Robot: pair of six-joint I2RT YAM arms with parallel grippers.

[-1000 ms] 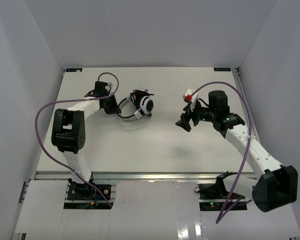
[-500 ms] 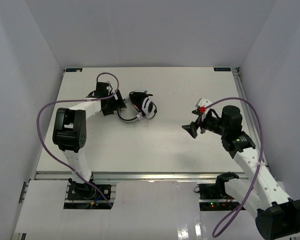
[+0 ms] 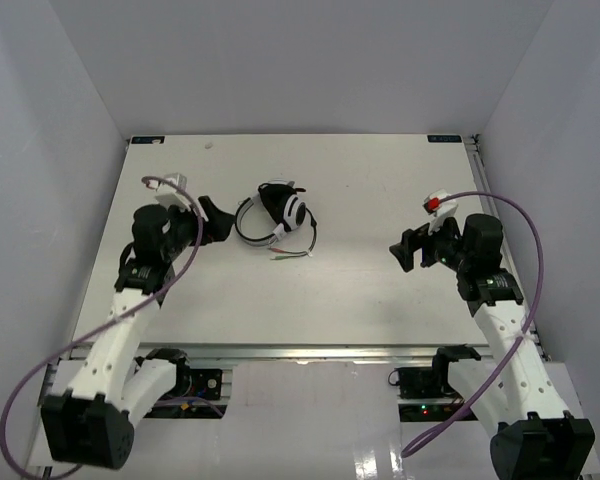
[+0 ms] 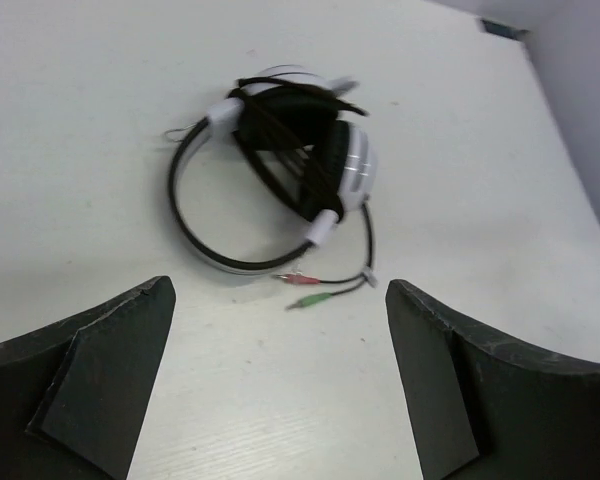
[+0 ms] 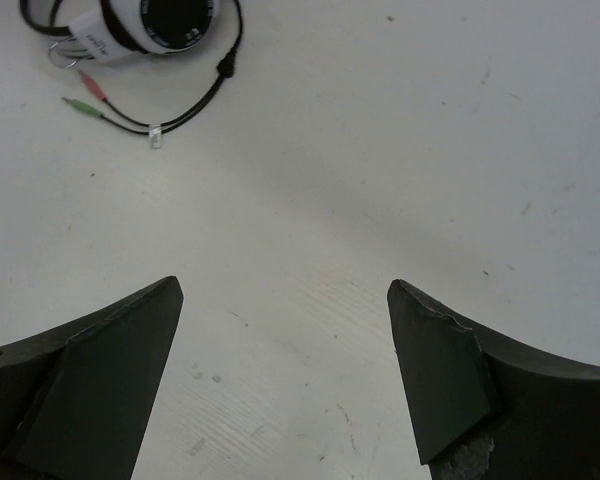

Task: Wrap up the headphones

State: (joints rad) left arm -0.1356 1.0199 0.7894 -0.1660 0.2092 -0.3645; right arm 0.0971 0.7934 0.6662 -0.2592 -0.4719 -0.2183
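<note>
Both grippers stand clear of the headphones (image 3: 278, 213), which lie on the table (image 3: 360, 170) left of centre, near the left gripper (image 3: 210, 220). Fingers of the left and of the right gripper (image 3: 404, 250) are spread wide and hold nothing. The cord (image 4: 368, 240) appears mostly wound round the cups; a short tail with two plugs (image 4: 302, 290) lies loose. To tuck that tail, pinch the cord just behind the plugs. Steady the headband (image 4: 175, 195) with the other arm so the coils do not slip.

Overhead cam, 2 wrist cams; headphones (image 3: 293, 212) in all
</note>
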